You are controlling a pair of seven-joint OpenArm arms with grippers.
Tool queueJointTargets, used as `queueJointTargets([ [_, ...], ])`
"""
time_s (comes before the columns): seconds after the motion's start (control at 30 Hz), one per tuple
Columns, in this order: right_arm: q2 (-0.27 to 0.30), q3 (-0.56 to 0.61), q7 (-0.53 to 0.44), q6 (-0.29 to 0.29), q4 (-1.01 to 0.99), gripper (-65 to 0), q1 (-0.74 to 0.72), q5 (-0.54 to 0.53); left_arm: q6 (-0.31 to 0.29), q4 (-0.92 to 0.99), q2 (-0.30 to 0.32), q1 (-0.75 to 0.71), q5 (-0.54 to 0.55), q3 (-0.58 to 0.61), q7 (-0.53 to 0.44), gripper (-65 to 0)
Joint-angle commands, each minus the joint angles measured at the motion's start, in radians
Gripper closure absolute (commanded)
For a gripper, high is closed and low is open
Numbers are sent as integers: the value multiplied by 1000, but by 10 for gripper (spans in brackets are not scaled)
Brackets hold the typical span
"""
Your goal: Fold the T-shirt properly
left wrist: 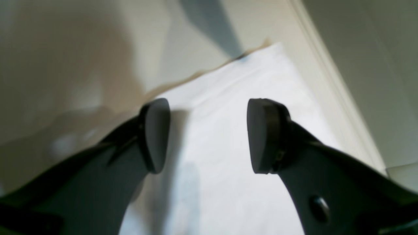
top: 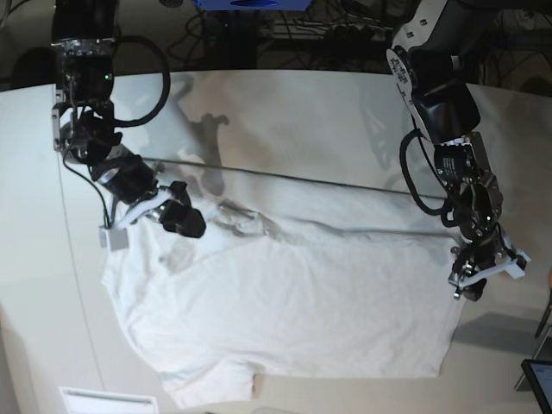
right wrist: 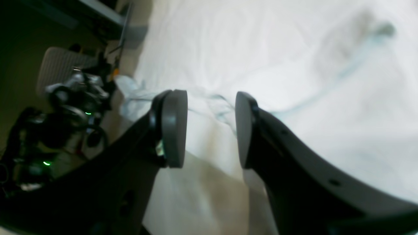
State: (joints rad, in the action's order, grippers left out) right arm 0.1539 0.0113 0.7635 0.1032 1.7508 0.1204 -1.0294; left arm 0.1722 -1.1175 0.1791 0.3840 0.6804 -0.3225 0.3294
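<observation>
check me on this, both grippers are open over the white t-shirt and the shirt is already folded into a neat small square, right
Not quite. Both the left gripper and the right gripper do stand open over the white T-shirt, but the shirt is not folded into a small square. The base view shows it spread wide across the table, wrinkled, with its upper edge bunched.
</observation>
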Motion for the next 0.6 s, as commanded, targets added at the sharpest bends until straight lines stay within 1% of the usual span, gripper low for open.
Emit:
queueJointTargets([
  [0.0,2,-1,-14,13,34,-238,-3,-24,-12,-5,13,46,-6,3,-17,-370],
  [0.17,6,-1,-8,13,102,-238,55,-24,-12,47,12,91,-4,3,-16,-368],
  [0.23,22,-1,-8,13,154,-238,92,-24,-12,-6,13,76,-3,-2,-11,-366],
  [0.33,23,-1,-8,13,205,-238,140,-24,-12,-197,23,-59,-8,6,-11,-364],
  [0.4,22,-1,-8,13,200,-238,141,-25,-12,-290,26,-144,-8,7,-11,-361],
  [0.43,16,-1,-8,13,191,-242,141,-27,-12,-327,24,-190,-8,7,-13,-341],
  [0.47,11,-1,-8,13,180,-242,141,-29,-12,-347,24,-224,-8,7,-14,-301],
  [0.53,-15,-4,-8,13,165,-244,138,-29,-12,-376,26,-285,-8,7,-14,-144],
  [0.57,-23,-4,-8,13,157,-245,132,-29,-12,-379,27,-305,-8,7,-14,-49],
])
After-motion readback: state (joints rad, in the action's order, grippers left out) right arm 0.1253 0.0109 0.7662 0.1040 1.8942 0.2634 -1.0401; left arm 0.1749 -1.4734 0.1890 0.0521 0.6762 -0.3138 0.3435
